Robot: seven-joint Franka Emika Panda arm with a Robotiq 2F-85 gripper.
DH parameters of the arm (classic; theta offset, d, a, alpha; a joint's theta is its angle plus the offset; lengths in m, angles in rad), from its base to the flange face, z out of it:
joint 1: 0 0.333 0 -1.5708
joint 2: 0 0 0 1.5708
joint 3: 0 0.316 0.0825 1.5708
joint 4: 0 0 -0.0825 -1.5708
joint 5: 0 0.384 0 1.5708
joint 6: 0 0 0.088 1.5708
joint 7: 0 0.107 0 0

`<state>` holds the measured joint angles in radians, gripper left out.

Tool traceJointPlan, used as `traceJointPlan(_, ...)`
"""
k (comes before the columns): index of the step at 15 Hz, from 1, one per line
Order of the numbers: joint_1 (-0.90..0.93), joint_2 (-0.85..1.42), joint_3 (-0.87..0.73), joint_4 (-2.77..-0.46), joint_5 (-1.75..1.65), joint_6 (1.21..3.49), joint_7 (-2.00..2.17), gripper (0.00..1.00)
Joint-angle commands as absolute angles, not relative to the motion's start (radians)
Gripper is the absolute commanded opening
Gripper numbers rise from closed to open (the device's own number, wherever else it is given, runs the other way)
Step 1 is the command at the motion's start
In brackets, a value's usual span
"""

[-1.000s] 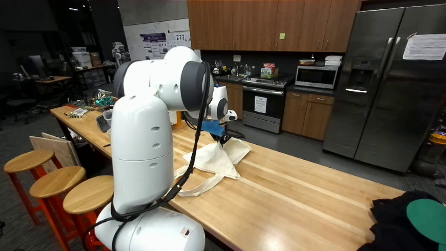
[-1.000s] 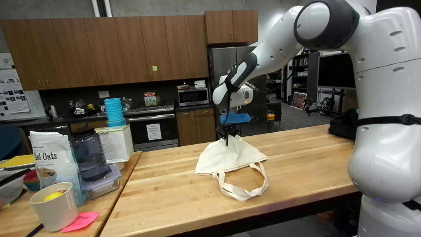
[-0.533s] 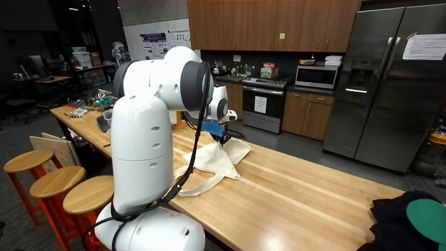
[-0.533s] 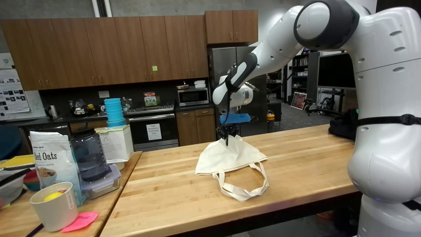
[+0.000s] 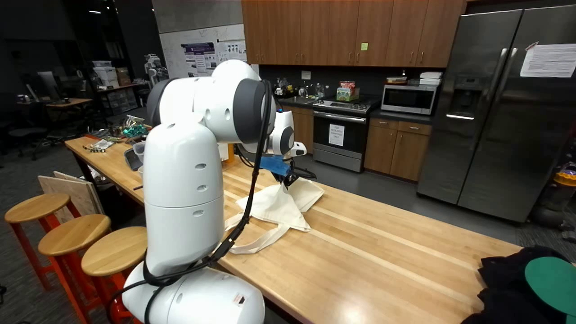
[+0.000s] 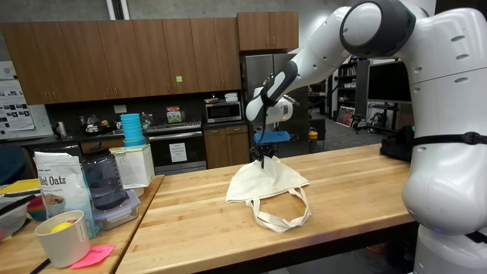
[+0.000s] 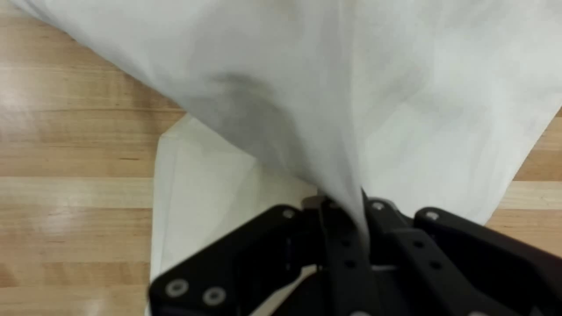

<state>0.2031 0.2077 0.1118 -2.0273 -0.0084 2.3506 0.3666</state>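
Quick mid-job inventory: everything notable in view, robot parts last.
Tote bag: one, cream, on wooden table
Dark bundle: one, black and green, wooden table's end
Cup: one, beige, on adjoining table
Oats bag: one, white and blue, behind cup
Jug: one, smoky blue, beside oats bag
Stools: three, wood and red, near wooden table
Stove: one, black and silver, across the room
Microwave: one, silver, right of stove
Refrigerator: one, dark grey, right of microwave
Arm: one, white, beside wooden table
Gripper: one, black, shut on tote bag

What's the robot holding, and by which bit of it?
The gripper holds the cream tote bag by a pinched fold of its cloth, not by its handles.
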Motion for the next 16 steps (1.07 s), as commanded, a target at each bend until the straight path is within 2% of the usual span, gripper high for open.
traceJointPlan(1, 0.201, 0.211, 0.115, -2.016, 0.004, 2.342, 0.370, 0.01)
traceJointPlan(16, 0.138, 0.188, 0.107, -2.005, 0.207, 2.346, 0.339, 0.01)
